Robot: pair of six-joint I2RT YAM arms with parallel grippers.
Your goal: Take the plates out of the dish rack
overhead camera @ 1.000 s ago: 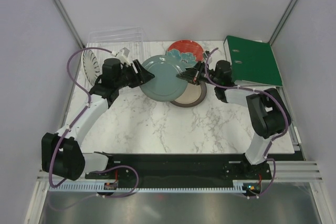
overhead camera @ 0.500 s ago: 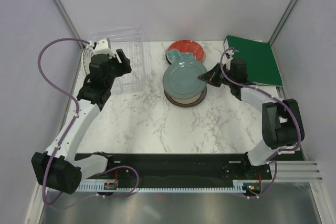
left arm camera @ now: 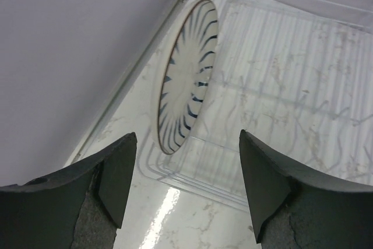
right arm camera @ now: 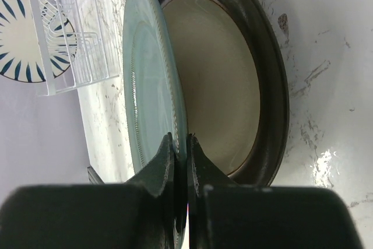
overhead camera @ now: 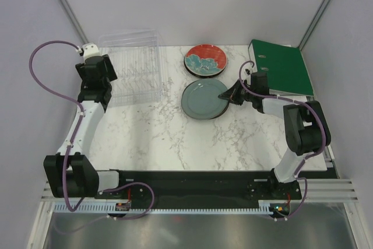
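1. From above, the right gripper [overhead camera: 225, 95] pinches the right-hand rim of the teal plate [overhead camera: 201, 100]. That plate sits mid-table, just in front of the red plate [overhead camera: 205, 60] and well apart from the rack [overhead camera: 137, 56]. The left gripper [overhead camera: 96, 77] hangs over the rack's left end, and the arm hides whatever stands below it. The step in hand looks like setting the teal plate down. A good release would lower the wrist until the plate lies flat, then open and back out to the right, keeping clear of the binder [overhead camera: 282, 65].

2. From the left wrist, the fingers [left arm camera: 116, 173] are spread wide with nothing between them. The striped plate [left arm camera: 186, 74] stands on edge in the rack's end slot, beside the wall. To pick it well, the fingers should straddle the upper rim, one on each face. The plate should then be lifted straight up out of the ribs before it is tilted.

3. From the right wrist, the jaws are closed thin on the teal plate's edge. The held side is raised off the brown-rimmed plate [right arm camera: 221, 86] beneath it, with a gap showing between the two. Whether the far side touches cannot be told. Opening from this height would probably let the plate drop and clatter, so the gap should be closed first.
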